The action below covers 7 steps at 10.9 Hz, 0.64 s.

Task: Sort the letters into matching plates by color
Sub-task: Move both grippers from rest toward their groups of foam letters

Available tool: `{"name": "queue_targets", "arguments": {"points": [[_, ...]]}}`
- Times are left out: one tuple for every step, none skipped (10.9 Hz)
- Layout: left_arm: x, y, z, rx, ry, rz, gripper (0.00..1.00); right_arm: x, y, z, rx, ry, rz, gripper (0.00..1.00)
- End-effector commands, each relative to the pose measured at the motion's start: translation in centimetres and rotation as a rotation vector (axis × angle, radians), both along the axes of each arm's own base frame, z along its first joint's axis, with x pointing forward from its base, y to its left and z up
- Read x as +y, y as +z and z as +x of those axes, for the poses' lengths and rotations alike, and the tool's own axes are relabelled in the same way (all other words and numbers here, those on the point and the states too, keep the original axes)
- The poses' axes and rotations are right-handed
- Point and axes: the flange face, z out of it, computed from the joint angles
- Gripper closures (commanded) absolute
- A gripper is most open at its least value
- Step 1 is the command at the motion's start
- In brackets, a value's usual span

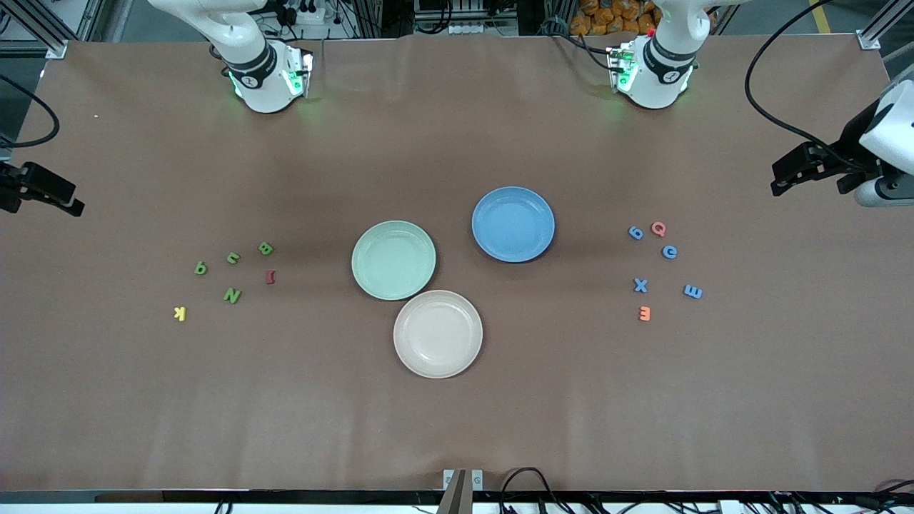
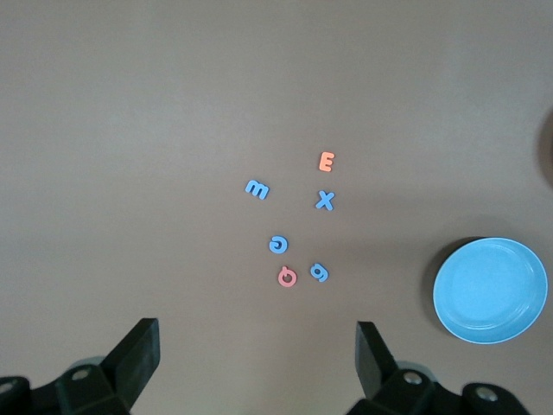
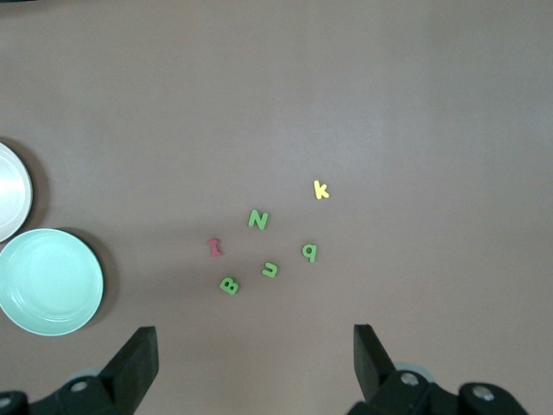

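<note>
Brown table point(image 1: 457, 428): left pincer point(image 1: 785, 175) and right pincer point(image 1: 50, 200) wide at its ends.

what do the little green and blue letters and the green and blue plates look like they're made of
Green letters and blue letters: probably foam or soft rubber; they look chunky, matte, with no glare. Green plate and blue plate: likely plastic, smooth, evenly coloured, with a faint sheen on the rims. None of this is certain from looks alone.
</note>
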Motion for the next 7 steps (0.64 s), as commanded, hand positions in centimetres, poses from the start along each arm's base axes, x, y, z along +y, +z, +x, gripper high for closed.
{"name": "queue_targets", "arguments": {"points": [[0.3, 0.0, 0.2, -0.011, -0.016, -0.009, 0.00, -0.2, 0.2, 0.2, -0.008, -0.015, -0.010, 0.00], [0.3, 0.0, 0.2, -0.011, -0.015, -0.009, 0.00, -0.3, 0.2, 0.4, -0.018, -0.017, -0.010, 0.00], [0.3, 0.0, 0.2, -0.011, -0.013, -0.009, 0.00, -0.3, 0.2, 0.4, -0.018, -0.017, -0.008, 0.00], [0.4, -0.2, 0.4, -0.007, -0.013, -0.011, 0.00, -0.3, 0.1, 0.4, -0.016, -0.017, -0.011, 0.00], [0.5, -0.6, 0.5, 0.001, -0.022, -0.013, 0.00, -0.3, 0.1, 0.4, -0.018, -0.015, -0.012, 0.00], [1.2, -1.7, 1.1, 0.019, -0.014, -0.018, 0.00, -0.4, 0.1, 0.4, -0.021, -0.018, -0.012, 0.00], [1.1, -2.3, 1.3, 0.026, -0.016, -0.017, 0.00, -0.3, 0.1, 0.4, -0.021, -0.015, -0.012, 0.00]]}}
